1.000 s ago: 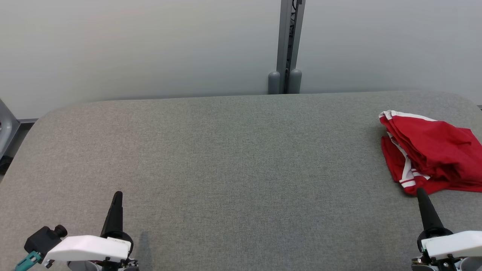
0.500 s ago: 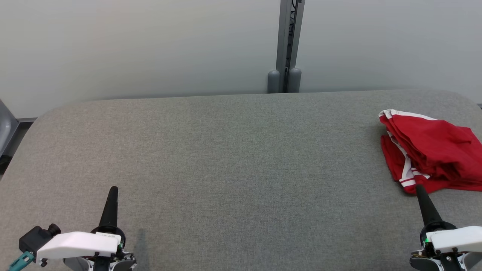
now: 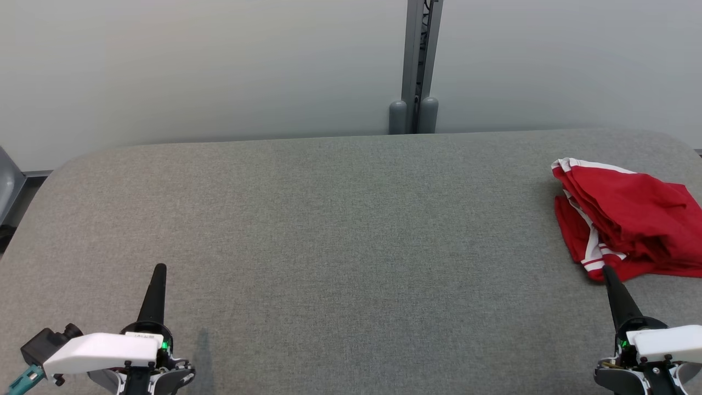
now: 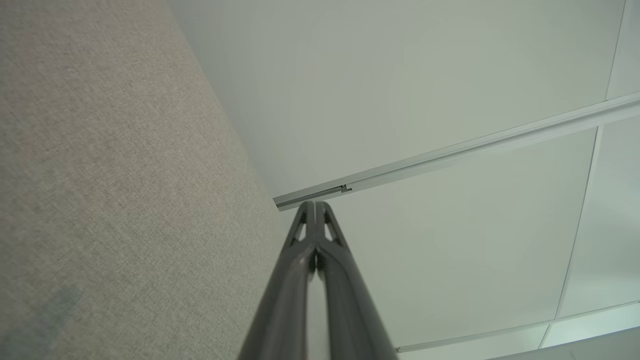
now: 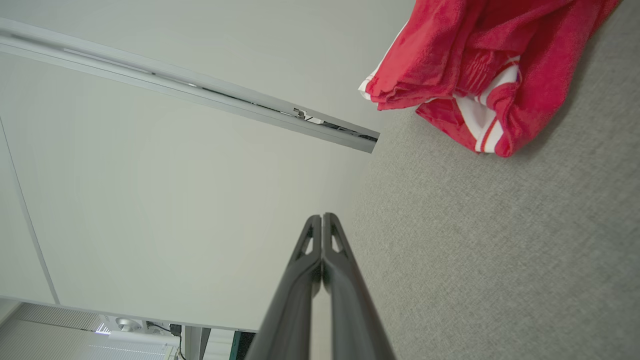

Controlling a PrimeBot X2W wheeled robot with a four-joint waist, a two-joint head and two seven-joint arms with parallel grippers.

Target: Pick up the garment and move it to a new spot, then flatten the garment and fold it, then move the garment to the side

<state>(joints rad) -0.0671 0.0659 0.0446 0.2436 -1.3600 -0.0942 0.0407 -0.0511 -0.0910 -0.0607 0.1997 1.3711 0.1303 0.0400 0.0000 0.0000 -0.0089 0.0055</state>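
Garment: red with white trim, a bunched, layered heap (image 3: 625,219) on the far right of the grey table (image 3: 351,230), reaching the right edge of the head view
Left claw (image 3: 159,269): fingers pressed together, holding nothing, low at the near left, well apart from the garment
Right claw (image 3: 606,270): fingers pressed together, holding nothing, at the near right, its tip just short of the garment's near edge, with bare table between them in the right wrist view
Progress: I'd judge one of two things: either nothing has begun, or the garment has already been folded roughly and put to the side; the loose layers don't settle which
Left to do: if not begun, the pick-up, the flattening, the fold and the move aside
Containers: the garment lies straight on the table top, not in any bin or basket
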